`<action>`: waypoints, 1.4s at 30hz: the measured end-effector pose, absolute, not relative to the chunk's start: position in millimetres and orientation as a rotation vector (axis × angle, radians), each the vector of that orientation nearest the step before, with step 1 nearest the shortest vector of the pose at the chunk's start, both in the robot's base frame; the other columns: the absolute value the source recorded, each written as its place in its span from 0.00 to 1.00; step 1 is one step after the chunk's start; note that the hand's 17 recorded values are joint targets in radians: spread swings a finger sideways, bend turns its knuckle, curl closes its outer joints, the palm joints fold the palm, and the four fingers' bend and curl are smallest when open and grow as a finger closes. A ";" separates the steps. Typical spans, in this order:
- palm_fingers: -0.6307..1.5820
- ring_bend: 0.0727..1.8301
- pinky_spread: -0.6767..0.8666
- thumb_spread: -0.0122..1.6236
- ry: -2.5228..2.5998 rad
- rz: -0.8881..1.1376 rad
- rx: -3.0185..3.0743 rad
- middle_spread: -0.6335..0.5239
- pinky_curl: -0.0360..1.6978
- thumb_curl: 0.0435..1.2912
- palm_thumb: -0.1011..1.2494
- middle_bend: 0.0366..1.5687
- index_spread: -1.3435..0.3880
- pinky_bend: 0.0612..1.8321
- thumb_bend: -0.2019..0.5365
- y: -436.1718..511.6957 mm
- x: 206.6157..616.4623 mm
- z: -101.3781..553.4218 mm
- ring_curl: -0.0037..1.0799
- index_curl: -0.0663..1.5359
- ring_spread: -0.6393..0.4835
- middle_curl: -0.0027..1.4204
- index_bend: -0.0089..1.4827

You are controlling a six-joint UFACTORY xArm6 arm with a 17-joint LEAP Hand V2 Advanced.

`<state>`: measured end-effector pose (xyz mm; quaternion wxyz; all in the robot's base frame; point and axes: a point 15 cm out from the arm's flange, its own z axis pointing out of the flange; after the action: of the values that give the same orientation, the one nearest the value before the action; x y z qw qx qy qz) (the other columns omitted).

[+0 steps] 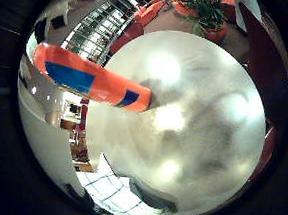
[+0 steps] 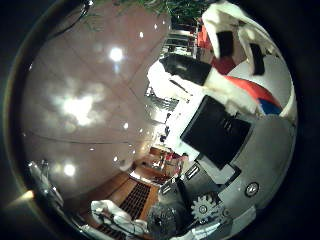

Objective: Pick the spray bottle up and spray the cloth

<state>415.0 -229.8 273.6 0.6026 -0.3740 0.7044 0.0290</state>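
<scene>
The spray bottle [image 1: 91, 78] is an orange cylinder with blue patches, close to the palm and reaching across the edge of a round white glossy table [image 1: 208, 117]. It throws a dim shadow on the tabletop by its end. In the thumb side view my hand [image 2: 225, 75] shows white and black parts, and its fingers [image 2: 222, 40] curl across the orange and blue body of the bottle [image 2: 262, 97]. No cloth shows in either view.
Green plants in orange pots [image 1: 211, 22] stand beyond the table. A reddish ceiling with bright lights lies overhead. The building's railings and windows [image 1: 97, 31] show beside the table's rim.
</scene>
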 end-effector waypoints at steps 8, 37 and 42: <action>0.78 0.73 0.32 0.74 1.591 0.025 -0.855 0.42 0.51 0.32 0.80 0.84 0.65 0.70 0.26 -236.2 412.4 290.2 0.67 0.54 0.36 0.57 0.81; 0.64 0.69 0.18 0.64 1.559 0.128 -0.932 0.42 0.58 0.36 0.62 0.72 0.60 0.50 0.24 -238.5 355.8 294.2 0.63 0.48 0.35 0.47 0.42; 0.55 0.69 0.15 0.66 1.569 0.137 -0.941 0.42 0.55 0.33 0.60 0.65 0.58 0.47 0.24 -242.8 354.2 288.5 0.58 0.45 0.34 0.46 0.24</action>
<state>354.2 -242.8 288.5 0.6081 -0.4071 0.6789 0.0594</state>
